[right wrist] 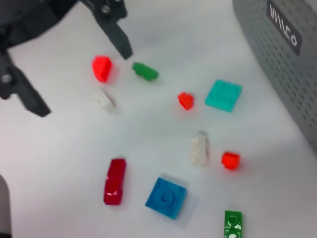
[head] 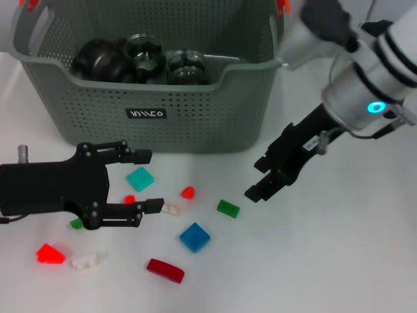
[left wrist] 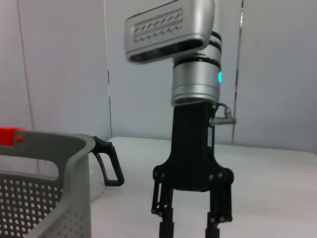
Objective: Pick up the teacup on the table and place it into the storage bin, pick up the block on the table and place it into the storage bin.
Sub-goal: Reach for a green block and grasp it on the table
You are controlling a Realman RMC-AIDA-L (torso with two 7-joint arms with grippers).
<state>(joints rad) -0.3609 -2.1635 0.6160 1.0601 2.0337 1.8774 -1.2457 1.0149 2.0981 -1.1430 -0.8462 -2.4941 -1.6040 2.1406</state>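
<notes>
Nearest the robot, a dark red curved block point(head: 165, 270) is seen on the white worktop point(head: 326, 261), with a bright red block point(head: 50, 253) and a white block point(head: 87, 261) towards the left. Just beyond, a blue square block point(head: 194, 237) lies flat, and a green block point(head: 228, 208) is found a little farther to the right. The left gripper point(head: 146, 180) is held well above the worktop at the left, its fingers spread wide and nothing pinched; a teal block point(head: 140, 178) lies on the worktop well below them. The right gripper point(head: 259, 180) is poised above the worktop near the green block, its fingers parted and empty. Farthest back stands the storage bin point(head: 215, 111), in which dark and glass vessels are held; no teacup can be made out on the worktop.
</notes>
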